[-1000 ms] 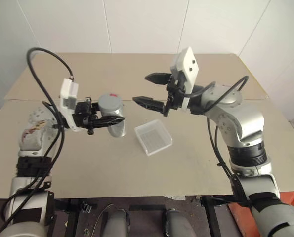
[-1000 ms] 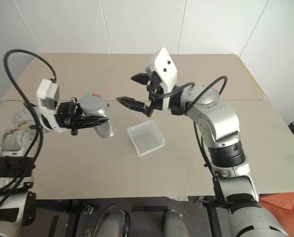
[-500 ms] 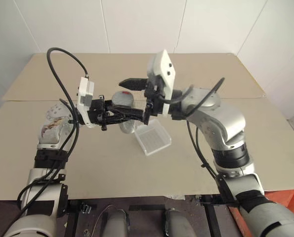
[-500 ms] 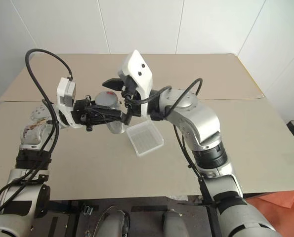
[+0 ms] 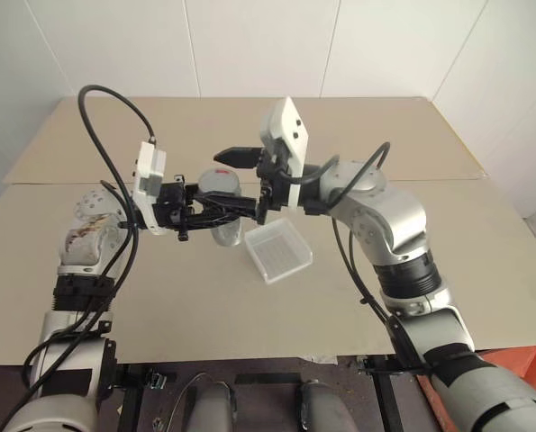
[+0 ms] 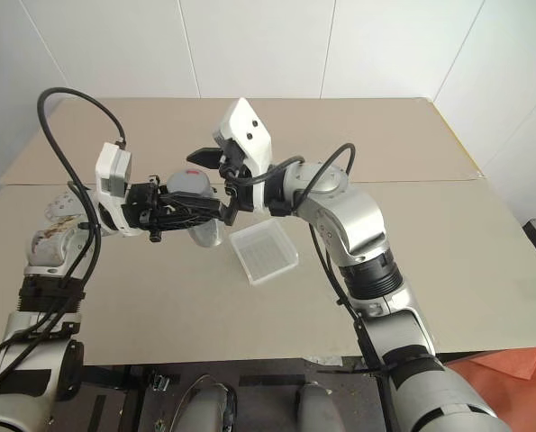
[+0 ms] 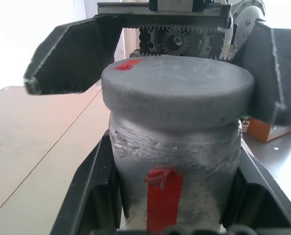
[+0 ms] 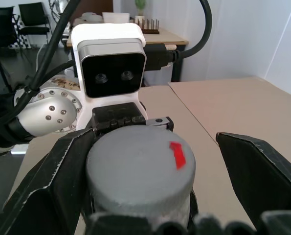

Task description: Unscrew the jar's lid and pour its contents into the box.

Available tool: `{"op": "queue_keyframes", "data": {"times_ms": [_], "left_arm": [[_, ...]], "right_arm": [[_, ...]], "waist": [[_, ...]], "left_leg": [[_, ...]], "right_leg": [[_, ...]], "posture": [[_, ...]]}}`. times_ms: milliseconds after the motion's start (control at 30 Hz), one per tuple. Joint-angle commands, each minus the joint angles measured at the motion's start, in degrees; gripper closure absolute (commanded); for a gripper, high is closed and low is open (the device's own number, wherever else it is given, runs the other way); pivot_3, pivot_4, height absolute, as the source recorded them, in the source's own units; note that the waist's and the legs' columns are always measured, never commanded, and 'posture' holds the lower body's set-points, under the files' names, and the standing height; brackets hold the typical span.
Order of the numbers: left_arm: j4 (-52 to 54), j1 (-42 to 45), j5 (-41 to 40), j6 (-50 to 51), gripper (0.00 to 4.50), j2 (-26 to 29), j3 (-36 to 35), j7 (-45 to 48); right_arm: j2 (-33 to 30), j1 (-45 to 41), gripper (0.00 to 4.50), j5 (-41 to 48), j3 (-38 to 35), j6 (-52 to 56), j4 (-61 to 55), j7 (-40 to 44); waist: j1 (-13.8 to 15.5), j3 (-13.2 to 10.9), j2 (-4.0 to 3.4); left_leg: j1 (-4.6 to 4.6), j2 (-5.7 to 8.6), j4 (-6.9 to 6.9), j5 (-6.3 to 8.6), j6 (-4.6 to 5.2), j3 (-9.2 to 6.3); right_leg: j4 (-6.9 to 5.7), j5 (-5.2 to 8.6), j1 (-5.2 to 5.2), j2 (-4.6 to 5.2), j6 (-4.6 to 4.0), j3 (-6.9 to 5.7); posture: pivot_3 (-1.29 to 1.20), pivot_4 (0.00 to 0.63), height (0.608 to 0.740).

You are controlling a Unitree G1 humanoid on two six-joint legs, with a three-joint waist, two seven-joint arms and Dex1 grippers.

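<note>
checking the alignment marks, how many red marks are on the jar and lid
2. One red mark sits on top of the lid near its edge; the other red mark runs down the jar body's side. More may be hidden behind.

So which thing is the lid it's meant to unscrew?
Look above the beige table, where the two arms meet. The left end effector is shut on a small grey-silver jar, held beside a clear shallow box. The lid is the flat round grey cap on top of the jar, marked with a red patch, between the open fingers of the right end effector.
</note>
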State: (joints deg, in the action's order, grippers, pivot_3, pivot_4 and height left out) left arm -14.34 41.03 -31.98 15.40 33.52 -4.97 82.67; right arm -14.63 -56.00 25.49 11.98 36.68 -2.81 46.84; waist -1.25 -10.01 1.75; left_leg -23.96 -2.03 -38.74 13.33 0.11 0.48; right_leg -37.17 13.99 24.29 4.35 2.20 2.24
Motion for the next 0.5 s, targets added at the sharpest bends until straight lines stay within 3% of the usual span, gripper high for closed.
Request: {"op": "queue_keyframes", "data": {"times_ms": [33,500], "left_arm": [[3.01,-0.65,-2.22,0.5,2.45,1.15,-1.74,0.83],[5.57,-2.38,-3.41,2.03,2.45,2.94,-2.76,0.69]], "right_arm": [[-2.03,-0.93,0.01,0.16,-4.05,-2.31,-0.21,0.57],[-6.14,1.72,0.01,0.68,-5.4,-3.36,-1.61,3.44]], "waist": [[0.03,0.0,0.0],[0.19,0.0,0.0]], "left_leg": [[0.0,0.0,0.0,0.0,0.0,0.0],[0.0,0.0,0.0,0.0,0.0,0.0]], "right_leg": [[0.0,0.0,0.0,0.0,0.0,0.0],[0.01,0.0,0.0,0.0,0.0,0.0]], "posture": [[0.0,0.15,0.74],[0.0,0.15,0.74]]}}
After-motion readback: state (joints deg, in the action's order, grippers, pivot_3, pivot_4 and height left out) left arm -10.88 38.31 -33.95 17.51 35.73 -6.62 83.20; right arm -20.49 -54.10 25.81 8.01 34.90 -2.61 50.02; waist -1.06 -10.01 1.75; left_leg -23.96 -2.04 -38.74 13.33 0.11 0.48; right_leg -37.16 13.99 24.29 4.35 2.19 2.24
